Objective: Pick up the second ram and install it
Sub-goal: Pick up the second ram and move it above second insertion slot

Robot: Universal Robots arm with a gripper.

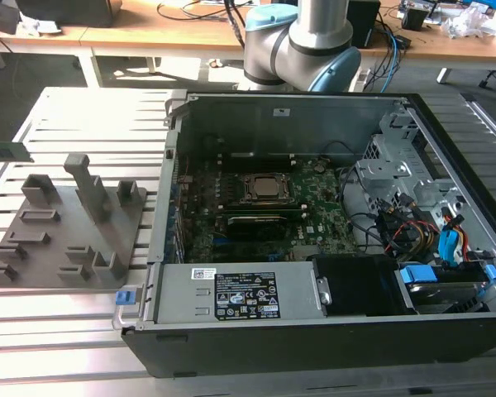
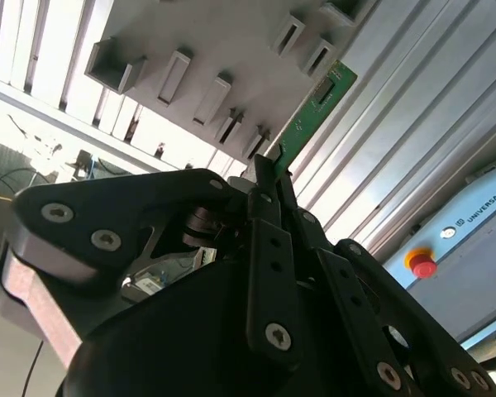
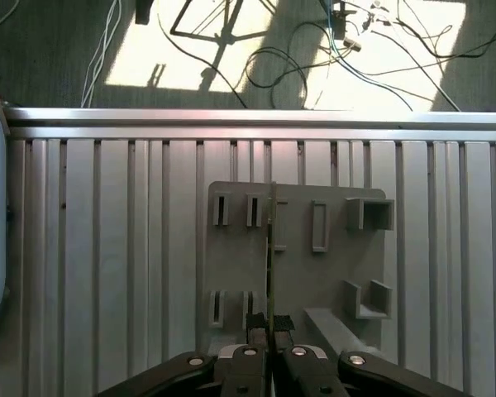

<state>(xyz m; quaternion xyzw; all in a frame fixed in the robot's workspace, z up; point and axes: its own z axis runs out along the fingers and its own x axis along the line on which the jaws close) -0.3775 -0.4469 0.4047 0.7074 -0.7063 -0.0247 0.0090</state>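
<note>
One gripper (image 3: 270, 321), two fingers clamped on one ram (image 3: 270, 248): a thin green stick, edge-on over one grey slotted holder (image 3: 231, 258). One open computer case (image 1: 314, 347).

Daylight. Hard sun patches on floor (image 3: 223, 58) in first wrist view; table slats (image 2: 16, 33) glare white, gripper (image 2: 269, 169) backlit dark; computer case (image 1: 314, 132) interior shadowed.

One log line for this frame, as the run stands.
tool: shut on second ram | position: over gray slotted fixture | install: not done
</note>
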